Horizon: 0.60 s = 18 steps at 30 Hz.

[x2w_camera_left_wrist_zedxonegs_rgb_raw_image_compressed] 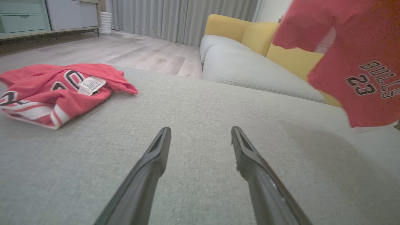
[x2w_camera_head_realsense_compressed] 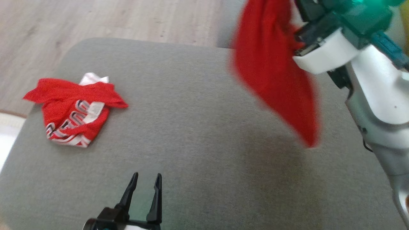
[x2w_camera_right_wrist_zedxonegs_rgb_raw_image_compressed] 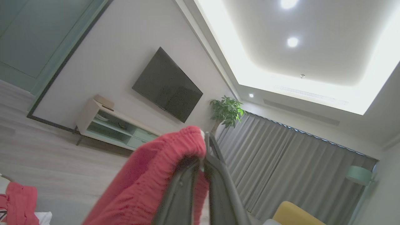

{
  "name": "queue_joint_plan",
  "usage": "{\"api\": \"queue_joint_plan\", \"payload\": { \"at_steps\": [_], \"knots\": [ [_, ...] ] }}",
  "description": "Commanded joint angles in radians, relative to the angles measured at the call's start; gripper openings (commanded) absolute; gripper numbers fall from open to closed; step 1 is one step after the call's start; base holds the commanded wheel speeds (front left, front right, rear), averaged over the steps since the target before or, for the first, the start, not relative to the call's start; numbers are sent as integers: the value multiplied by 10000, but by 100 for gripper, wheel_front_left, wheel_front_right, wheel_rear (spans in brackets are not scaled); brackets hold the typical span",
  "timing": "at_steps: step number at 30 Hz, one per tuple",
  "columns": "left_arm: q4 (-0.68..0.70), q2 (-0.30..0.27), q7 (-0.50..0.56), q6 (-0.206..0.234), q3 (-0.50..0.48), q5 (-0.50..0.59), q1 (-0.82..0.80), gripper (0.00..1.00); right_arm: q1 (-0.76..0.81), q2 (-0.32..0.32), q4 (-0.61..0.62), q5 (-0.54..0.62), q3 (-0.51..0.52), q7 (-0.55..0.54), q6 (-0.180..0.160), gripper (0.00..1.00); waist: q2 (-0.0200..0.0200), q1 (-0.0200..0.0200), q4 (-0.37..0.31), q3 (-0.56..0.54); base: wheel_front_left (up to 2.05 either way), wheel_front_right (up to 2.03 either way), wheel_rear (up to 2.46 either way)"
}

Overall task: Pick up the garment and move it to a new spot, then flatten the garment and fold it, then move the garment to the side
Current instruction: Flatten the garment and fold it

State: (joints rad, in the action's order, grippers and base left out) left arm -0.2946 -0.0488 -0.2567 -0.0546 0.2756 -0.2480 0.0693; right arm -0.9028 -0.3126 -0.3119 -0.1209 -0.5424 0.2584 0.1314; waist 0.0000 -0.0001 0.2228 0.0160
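The right gripper (x2w_camera_right_wrist_zedxonegs_rgb_raw_image_compressed: 204, 150) pinches the garment (x2w_camera_head_realsense_compressed: 271, 70), seemingly by a thin edge; swinging could slip it from the jaws. The left gripper (x2w_camera_head_realsense_compressed: 147, 179) gapes empty.

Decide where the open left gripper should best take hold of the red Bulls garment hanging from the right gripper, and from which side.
Probably the lowest hanging corner of the red Bulls garment, approached from the robot's left and below. The right gripper pinches its top edge, so the cloth drapes to a free point above the grey cushion.
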Motion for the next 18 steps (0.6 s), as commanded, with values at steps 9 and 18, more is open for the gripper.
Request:
{"api": "queue_joint_plan", "payload": {
  "at_steps": [9,18],
  "knots": [
    [383,-14,-51,3,-462,-15,-2,100,853,-741,32,-406,211,32,-7,0,0,1,321,229,0,0,0],
    [416,-14,-51,77,-202,-86,-535,100,4217,-1826,-851,-52,1315,33,-7,22,0,1,-115,800,0,0,0]
  ]
}}
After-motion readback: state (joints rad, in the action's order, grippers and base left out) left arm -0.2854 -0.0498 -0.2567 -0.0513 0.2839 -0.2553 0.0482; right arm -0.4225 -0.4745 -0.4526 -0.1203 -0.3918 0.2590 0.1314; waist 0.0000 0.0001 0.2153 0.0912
